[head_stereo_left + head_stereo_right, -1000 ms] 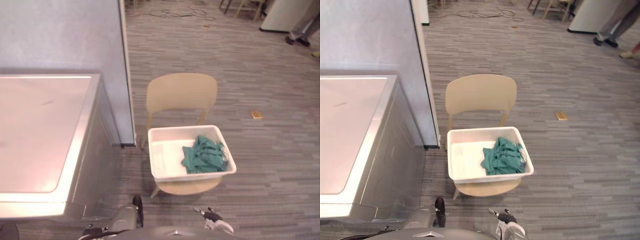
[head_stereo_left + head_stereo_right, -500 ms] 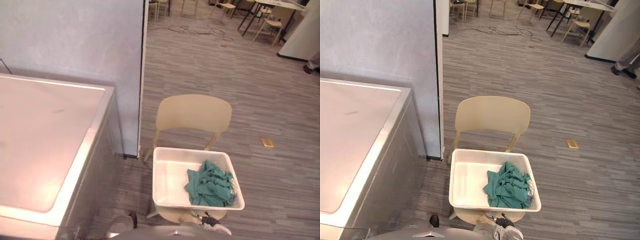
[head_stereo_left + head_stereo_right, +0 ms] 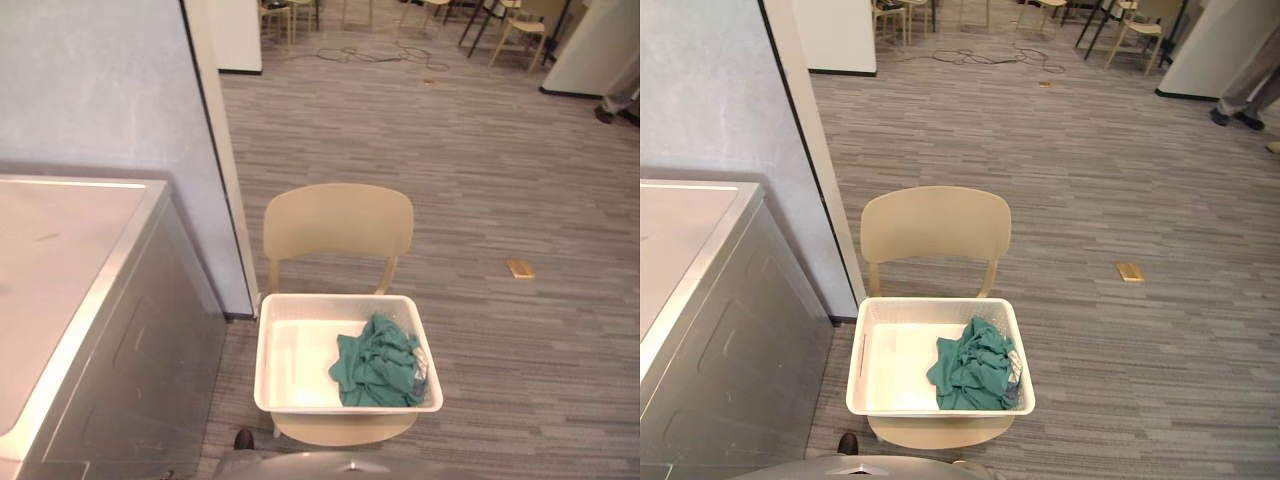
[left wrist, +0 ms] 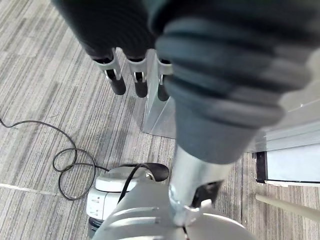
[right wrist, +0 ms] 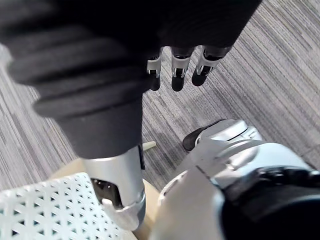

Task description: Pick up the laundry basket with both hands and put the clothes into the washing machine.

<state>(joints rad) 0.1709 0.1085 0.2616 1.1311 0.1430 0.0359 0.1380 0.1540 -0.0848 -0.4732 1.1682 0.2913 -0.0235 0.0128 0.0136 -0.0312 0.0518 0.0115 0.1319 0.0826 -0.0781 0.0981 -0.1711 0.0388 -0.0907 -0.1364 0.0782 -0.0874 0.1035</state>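
none of the task is looking done to us: the laundry basket [image 3: 295, 355] is sitting on the chair [image 3: 338, 222], the green clothes [image 3: 375, 362] heaped in it, with the washing machine [image 3: 110, 330] to its left, so lift, carry and loading are all waiting. we are seeing the left hand [image 4: 139, 80] and right hand [image 5: 177, 70] hanging low, fingers straight, holding nothing, neither touching the basket.

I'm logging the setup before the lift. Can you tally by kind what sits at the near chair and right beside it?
Chair: 1
Laundry basket: 1
Pile of green clothes: 1
Washing machine: 1
Total: 4
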